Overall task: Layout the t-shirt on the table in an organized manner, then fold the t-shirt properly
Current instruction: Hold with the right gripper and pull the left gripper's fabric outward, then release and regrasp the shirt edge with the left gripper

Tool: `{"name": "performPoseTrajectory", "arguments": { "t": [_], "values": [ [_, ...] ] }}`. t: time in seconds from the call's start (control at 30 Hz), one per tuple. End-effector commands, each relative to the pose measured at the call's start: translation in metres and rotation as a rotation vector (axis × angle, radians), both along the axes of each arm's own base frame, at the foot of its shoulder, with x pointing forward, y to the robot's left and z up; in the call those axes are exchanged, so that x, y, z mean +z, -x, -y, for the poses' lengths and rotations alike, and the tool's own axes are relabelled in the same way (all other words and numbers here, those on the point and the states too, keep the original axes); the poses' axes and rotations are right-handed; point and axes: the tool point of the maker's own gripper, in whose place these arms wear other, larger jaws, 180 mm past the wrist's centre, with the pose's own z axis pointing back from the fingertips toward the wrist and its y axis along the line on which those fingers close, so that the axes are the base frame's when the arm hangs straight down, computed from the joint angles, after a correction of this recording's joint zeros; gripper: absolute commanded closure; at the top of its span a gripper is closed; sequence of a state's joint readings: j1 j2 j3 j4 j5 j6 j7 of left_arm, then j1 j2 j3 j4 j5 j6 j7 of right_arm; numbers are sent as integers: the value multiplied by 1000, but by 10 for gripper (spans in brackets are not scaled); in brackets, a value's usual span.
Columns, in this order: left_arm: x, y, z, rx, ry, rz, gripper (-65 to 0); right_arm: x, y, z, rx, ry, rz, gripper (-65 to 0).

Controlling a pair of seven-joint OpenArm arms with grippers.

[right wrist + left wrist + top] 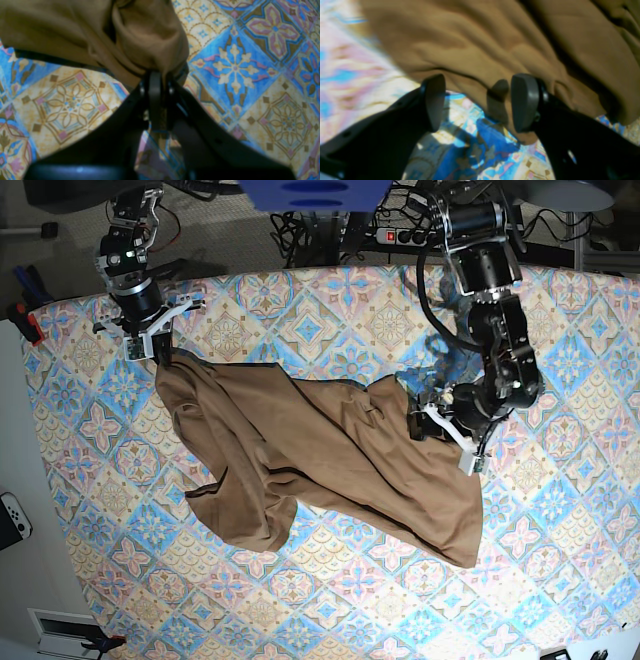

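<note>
The tan-brown t-shirt [330, 450] lies crumpled and stretched slantwise across the table [560, 360], from upper left to lower right. My right gripper [152, 345], at the left of the base view, is shut on a bunched corner of the t-shirt [140, 42], which is pinched between the fingertips [155, 77]. My left gripper [445, 435] is at the shirt's right side. In the left wrist view the left gripper [480, 102] stands open over the t-shirt's [475, 42] lower edge; a flap of cloth hangs by the right pad [523, 100], unclamped.
A white game controller [12, 520] lies off the table's left edge. Cables and a power strip [400, 235] run behind the far edge. A red clamp [27, 320] sits at the far left corner. Patterned cloth shows bare along the near edge [350, 610].
</note>
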State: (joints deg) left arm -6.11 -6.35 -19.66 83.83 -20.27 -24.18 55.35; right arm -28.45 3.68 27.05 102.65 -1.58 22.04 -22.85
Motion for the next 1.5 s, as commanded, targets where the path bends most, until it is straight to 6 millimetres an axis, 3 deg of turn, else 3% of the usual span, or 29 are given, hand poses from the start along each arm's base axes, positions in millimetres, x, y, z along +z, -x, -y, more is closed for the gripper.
{"name": "performPoseTrajectory", "arguments": {
  "t": [0.0, 0.1, 0.3, 0.4, 0.5, 0.6, 0.77, 0.93, 1.17, 1.3, 1.37, 1.47],
  "values": [
    [12, -14, 4, -11, 11, 46, -400, 12, -6, 1, 3, -2, 49, 0],
    [-2, -12, 13, -33, 30, 4, -400, 12, -6, 1, 3, -2, 49, 0],
    [-15, -29, 35, -62, 69, 12, -387, 12, -6, 1, 3, -2, 49, 0],
    [-20, -33, 56, -128, 62, 4, -255, 12, -6, 1, 3, -2, 49, 0],
    [-20, -35, 65, -160, 59, 0, -24, 12, -6, 2, 1, -1, 49, 0],
    [-20, -34, 66, -163, 60, -2, 0, 12, -6, 3, 0, 0, 49, 0],
    [6, -25, 61, -194, 5, 58, 0, 13, -7, 3, -2, 0, 51, 0],
    [44, -6, 41, -216, -94, 170, 0, 12, -8, 3, -1, -1, 51, 0],
    [94, 24, -13, -108, -221, 251, 0, 12, -8, 2, 1, -3, 51, 0],
    [98, 44, -54, -126, -360, 179, 0, 12, -8, 1, 1, -4, 51, 0],
    [97, 55, -89, -103, -439, 115, 0, 12, -8, 1, 1, -4, 52, 0],
    [99, 60, -108, -111, -506, 65, 0, 11, -8, 2, 1, -4, 51, 0]
  ]
}}
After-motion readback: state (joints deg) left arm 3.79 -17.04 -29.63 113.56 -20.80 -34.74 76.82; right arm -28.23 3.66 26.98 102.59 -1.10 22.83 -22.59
